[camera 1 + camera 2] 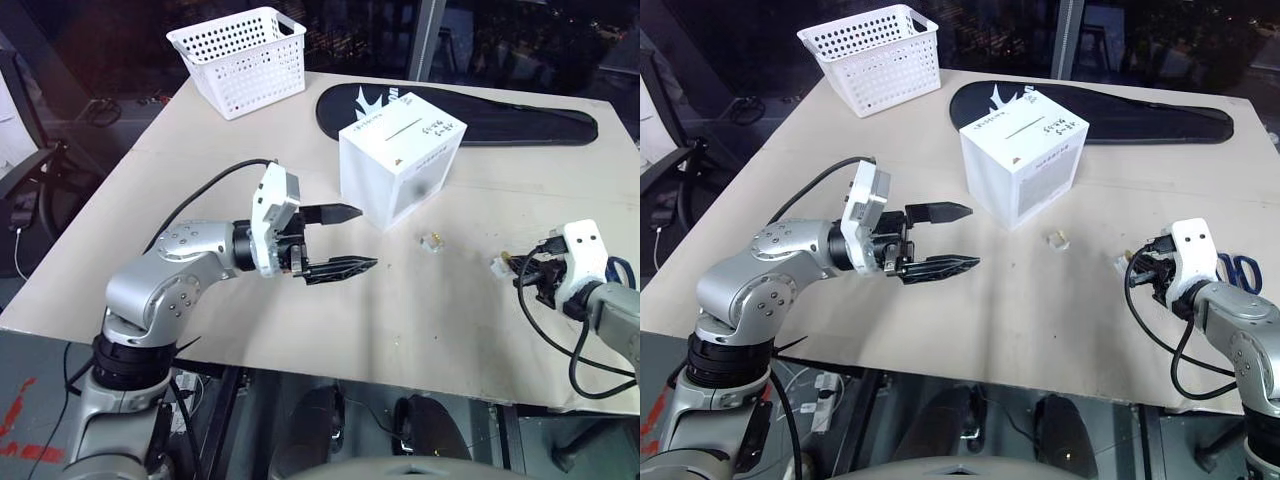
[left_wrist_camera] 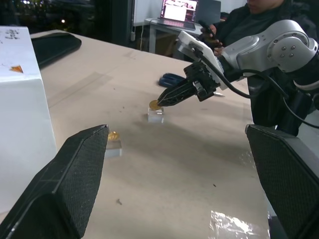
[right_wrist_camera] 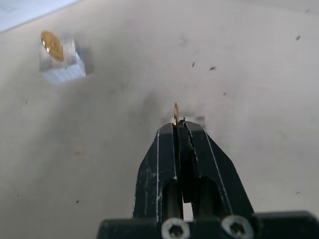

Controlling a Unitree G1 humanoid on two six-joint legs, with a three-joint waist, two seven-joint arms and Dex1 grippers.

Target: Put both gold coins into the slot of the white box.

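Evenly lit from overhead, bright on the pale table (image 1: 300, 300), dark beyond its edges. Soft shadows only, short and close under the white box (image 1: 400, 155) and the left gripper (image 1: 340, 240). Patch of glare on the tabletop in the left wrist view. Near fingers (image 2: 65, 194) blurred there, background soft. Slight softness across the right wrist view, gold coin (image 3: 52, 46) a little smeared.

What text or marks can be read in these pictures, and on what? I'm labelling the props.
White box: black handwriting on its top, too small to read.
White box: a small orange triangle mark, no words.
Black case: a white emblem, no readable words.
Laptop screen: too blurred to read.
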